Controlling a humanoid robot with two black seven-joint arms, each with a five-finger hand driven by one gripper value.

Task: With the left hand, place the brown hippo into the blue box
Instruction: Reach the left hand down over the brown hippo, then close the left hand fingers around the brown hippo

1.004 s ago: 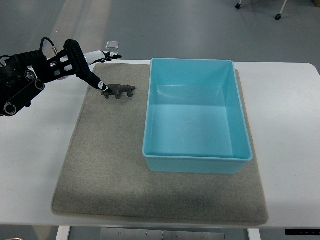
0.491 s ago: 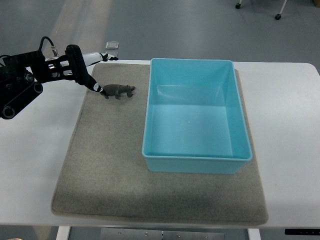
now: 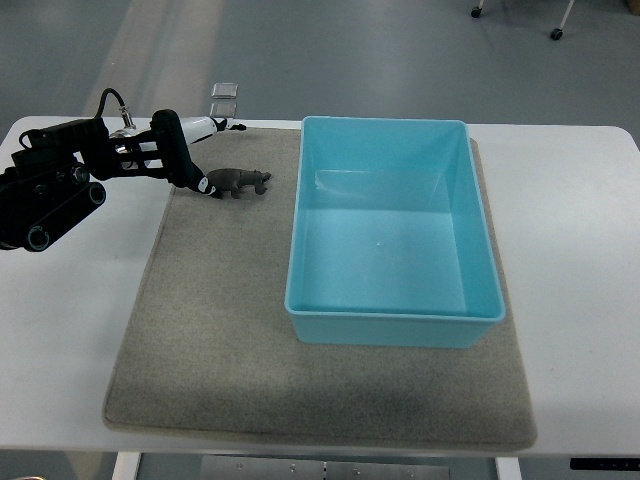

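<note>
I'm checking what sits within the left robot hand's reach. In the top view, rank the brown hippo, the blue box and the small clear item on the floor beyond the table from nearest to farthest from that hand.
From the left robot hand:
1. Brown hippo, just right of the fingertips, on the mat.
2. Small clear item, on the floor beyond the table's far edge.
3. Blue box, farther right on the mat.

no text, label, brand, number or sign could be read anywhere in the top view.
</note>
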